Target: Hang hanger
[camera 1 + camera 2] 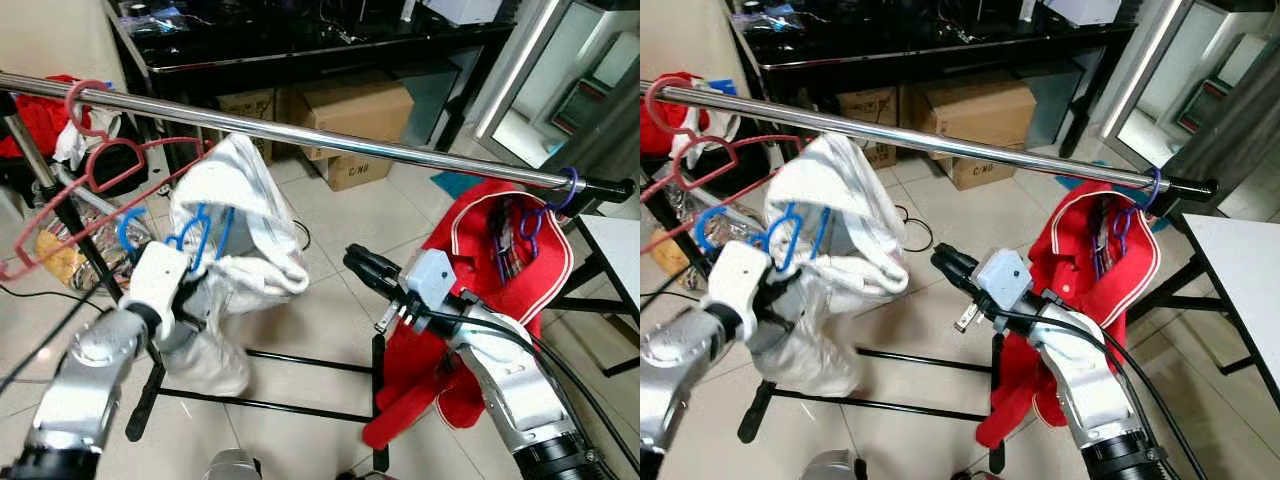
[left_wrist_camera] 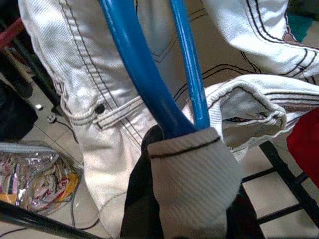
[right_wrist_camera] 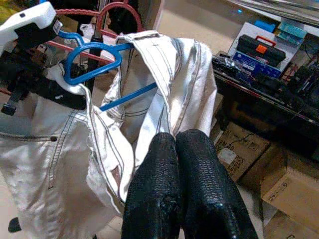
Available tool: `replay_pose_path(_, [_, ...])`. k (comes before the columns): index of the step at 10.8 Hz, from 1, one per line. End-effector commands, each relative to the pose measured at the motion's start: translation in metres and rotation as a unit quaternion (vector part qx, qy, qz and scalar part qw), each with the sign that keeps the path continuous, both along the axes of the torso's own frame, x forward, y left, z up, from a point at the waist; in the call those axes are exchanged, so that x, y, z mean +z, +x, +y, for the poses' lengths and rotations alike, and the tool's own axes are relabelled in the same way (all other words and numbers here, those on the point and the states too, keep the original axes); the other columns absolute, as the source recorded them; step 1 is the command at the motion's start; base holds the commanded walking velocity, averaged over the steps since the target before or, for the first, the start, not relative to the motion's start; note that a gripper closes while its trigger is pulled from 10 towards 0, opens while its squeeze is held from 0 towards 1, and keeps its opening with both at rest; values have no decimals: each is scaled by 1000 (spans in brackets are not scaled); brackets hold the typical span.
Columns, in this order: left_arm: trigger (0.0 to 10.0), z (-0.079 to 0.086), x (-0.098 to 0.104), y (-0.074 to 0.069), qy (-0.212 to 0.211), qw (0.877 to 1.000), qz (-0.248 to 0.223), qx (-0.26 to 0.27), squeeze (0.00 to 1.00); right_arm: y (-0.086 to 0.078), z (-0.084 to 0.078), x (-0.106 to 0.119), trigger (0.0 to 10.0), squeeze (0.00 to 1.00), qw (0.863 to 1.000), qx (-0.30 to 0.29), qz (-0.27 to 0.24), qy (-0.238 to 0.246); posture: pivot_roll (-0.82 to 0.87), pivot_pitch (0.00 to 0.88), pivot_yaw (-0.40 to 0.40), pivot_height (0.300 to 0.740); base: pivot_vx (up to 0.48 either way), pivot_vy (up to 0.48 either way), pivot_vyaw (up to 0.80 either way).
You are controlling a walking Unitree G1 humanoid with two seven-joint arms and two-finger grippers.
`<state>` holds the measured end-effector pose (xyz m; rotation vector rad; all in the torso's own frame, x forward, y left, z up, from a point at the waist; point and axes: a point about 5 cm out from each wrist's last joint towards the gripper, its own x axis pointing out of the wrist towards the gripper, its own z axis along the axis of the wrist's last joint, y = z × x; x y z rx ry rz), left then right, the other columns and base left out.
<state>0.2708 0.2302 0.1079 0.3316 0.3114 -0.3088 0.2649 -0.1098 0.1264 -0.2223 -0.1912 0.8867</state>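
A blue hanger (image 1: 200,235) carries a white denim jacket (image 1: 245,210) and hangs below the steel rail (image 1: 330,140), off it. My left gripper (image 1: 192,285) is shut on the hanger's neck; in the left wrist view the blue bars (image 2: 144,74) run into a cloth-covered finger (image 2: 189,184). My right gripper (image 1: 352,260) is shut with nothing in it, a short way right of the jacket and pointing at it (image 3: 164,74). Its fingers (image 3: 199,169) press together.
A red hanger (image 1: 95,160) hangs at the rail's left. A red garment (image 1: 480,290) on a blue hanger (image 1: 560,195) hangs at the right end. Cardboard boxes (image 1: 360,120) and a black desk (image 1: 300,40) stand behind. The rack's base bars (image 1: 290,385) cross the floor.
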Motion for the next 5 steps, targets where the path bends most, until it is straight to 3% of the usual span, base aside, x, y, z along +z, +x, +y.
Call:
replay_pose_path(1, [10000,-5,14,8,-2,999,-22,-24,0,3,1,5,10000,0,1000,1,-5,2,290,32,-97,740,0,0,0])
replay_pose_path(5, [10000,7,28,17,13,999,-26,-32,0,9,5,15,10000,0,1000,0,-7,17,287,36,-89,740,0,0,0])
